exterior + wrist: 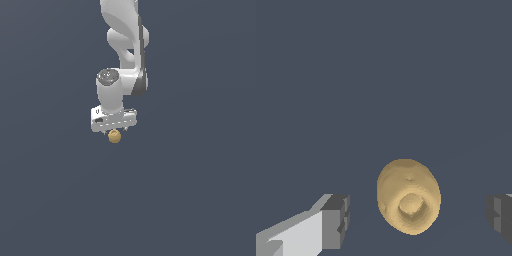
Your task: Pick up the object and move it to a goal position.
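The object is a small round tan-yellow lump (114, 136) lying on the flat grey-blue floor, right under my white gripper (114, 131). In the wrist view the lump (408, 196) lies between my two dark fingertip pads (336, 221), with a gap on each side. The gripper (418, 217) is open and touches nothing. The jaws stand much wider than the lump. In the exterior view the white hand hides most of the fingers.
The white arm (127, 45) comes down from the top of the exterior view. The grey-blue floor (190, 190) spreads flat all around, with nothing else on it in view.
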Robot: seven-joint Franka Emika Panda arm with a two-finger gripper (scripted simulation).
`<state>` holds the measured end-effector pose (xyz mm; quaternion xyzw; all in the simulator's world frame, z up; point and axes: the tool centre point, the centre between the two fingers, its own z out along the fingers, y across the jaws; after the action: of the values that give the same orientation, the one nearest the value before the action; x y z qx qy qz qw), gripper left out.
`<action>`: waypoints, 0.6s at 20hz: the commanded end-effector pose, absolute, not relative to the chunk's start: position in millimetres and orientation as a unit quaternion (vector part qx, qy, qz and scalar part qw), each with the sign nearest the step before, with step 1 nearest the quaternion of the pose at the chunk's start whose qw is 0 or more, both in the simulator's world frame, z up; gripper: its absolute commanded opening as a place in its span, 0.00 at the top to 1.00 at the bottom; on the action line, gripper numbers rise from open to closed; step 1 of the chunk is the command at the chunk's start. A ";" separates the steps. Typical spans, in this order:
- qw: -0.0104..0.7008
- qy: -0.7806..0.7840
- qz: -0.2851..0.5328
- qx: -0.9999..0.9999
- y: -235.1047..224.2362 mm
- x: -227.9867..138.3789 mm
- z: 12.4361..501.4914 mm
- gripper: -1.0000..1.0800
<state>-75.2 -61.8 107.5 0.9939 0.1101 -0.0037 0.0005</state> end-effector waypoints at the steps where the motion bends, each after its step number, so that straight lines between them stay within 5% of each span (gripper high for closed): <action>1: 0.000 0.122 -0.002 0.992 -66.8 -84.7 100.3 0.04; 12: 0.000 0.138 0.000 0.990 -73.8 -98.4 90.1 0.04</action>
<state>-98.5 -73.9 90.3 0.9905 0.1376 -0.0006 -0.0001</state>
